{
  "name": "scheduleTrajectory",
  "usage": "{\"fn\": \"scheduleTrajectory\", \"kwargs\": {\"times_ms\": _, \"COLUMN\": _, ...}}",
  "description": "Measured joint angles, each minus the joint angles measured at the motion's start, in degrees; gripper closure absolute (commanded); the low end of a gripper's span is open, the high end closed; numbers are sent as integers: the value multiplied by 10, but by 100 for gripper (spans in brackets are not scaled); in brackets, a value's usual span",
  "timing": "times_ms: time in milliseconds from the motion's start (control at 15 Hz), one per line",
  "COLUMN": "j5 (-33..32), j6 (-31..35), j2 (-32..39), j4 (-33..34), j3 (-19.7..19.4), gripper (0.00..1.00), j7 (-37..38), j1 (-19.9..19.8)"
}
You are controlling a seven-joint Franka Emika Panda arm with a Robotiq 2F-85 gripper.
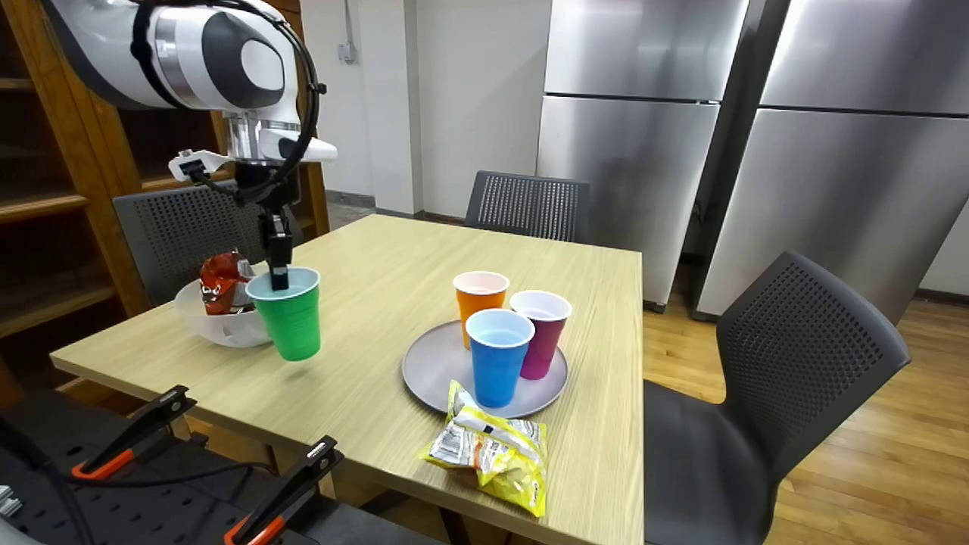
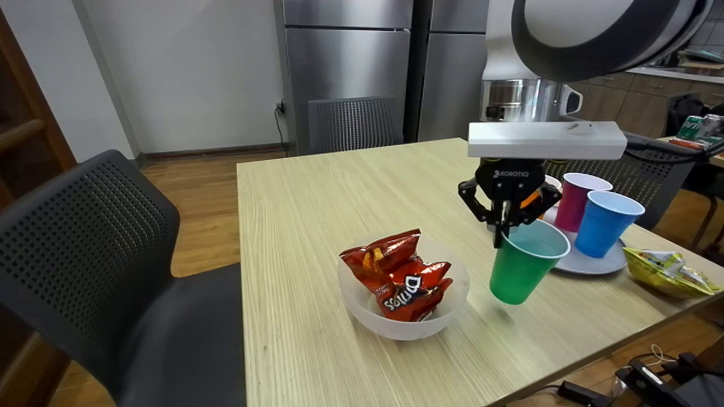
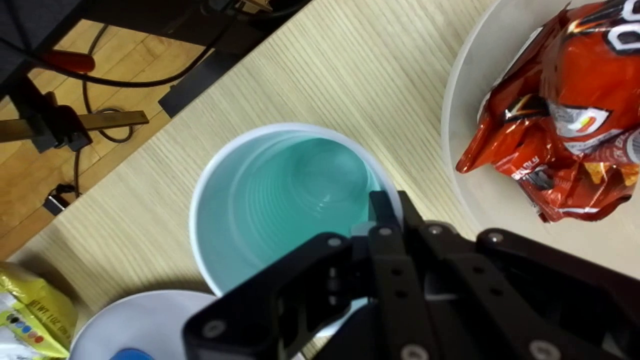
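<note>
Wrist view: near-closed black fingers (image 3: 383, 209) are pinching a tapered green plastic cup (image 3: 287, 200) by its rim! It's slanting beside a frosted-white bowl (image 2: 362, 305).

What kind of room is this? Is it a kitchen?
Probably a break room or shared kitchen, though I can't be sure. Two big steel fridges stand beyond a table with chairs around it, and there are colorful cups and snack bags.
</note>
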Motion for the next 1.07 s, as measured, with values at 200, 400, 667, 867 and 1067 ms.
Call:
{"fn": "scheduleTrajectory", "kwargs": {"times_ms": 200, "j5": 0, "j6": 0, "j2": -13, "j4": -1, "j3": -12, "gripper": 99, "j7": -6, "j1": -16}}
{"fn": "scheduleTrajectory", "kwargs": {"times_ms": 400, "j5": -1, "j6": 0, "j2": -23, "j4": -1, "j3": -24, "gripper": 99, "j7": -21, "j1": -34}}
{"fn": "scheduleTrajectory", "kwargs": {"times_ms": 667, "j5": -1, "j6": 1, "j2": -33, "j4": -1, "j3": -41, "gripper": 99, "j7": -49, "j1": -59}}
{"fn": "scheduleTrajectory", "kwargs": {"times_ms": 867, "j5": -2, "j6": 1, "j2": -36, "j4": 2, "j3": -51, "gripper": 99, "j7": -67, "j1": -73}}
{"fn": "scheduleTrajectory", "kwargs": {"times_ms": 1067, "j5": -2, "j6": 1, "j2": -36, "j4": 5, "j3": -59, "gripper": 99, "j7": -82, "j1": -84}}
